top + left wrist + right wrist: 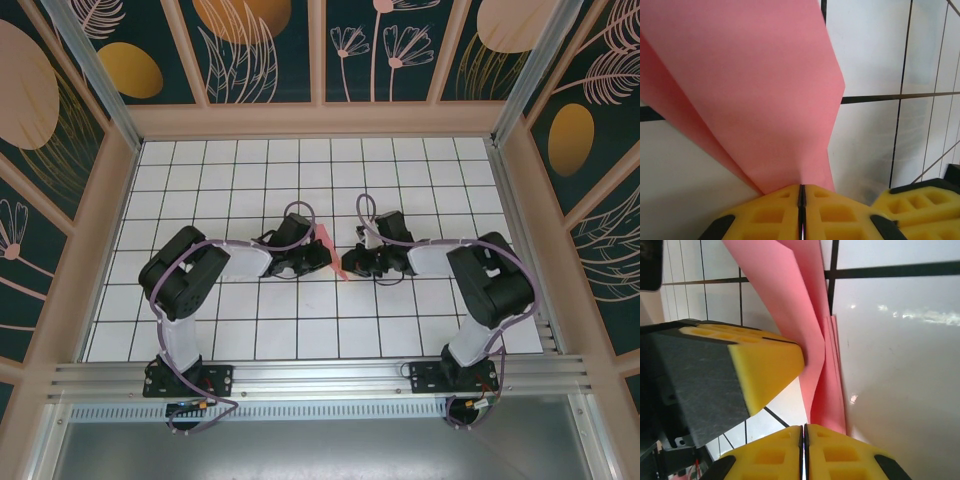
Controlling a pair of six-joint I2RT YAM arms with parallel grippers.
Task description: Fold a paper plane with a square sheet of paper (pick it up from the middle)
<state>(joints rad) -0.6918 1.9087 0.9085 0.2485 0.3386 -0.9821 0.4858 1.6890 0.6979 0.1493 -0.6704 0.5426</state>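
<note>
Left end effector [801, 210] clamps paper plane [755, 90] | right end effector [804, 450] clamps it too | salmon-pink, folded, creased

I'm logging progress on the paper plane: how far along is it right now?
Done: the pink paper is picked up and already folded into layered flaps. In hand: the left gripper and right gripper both pinch it shut. Left: no finished dart shape shows yet, so folds likely remain.
</note>
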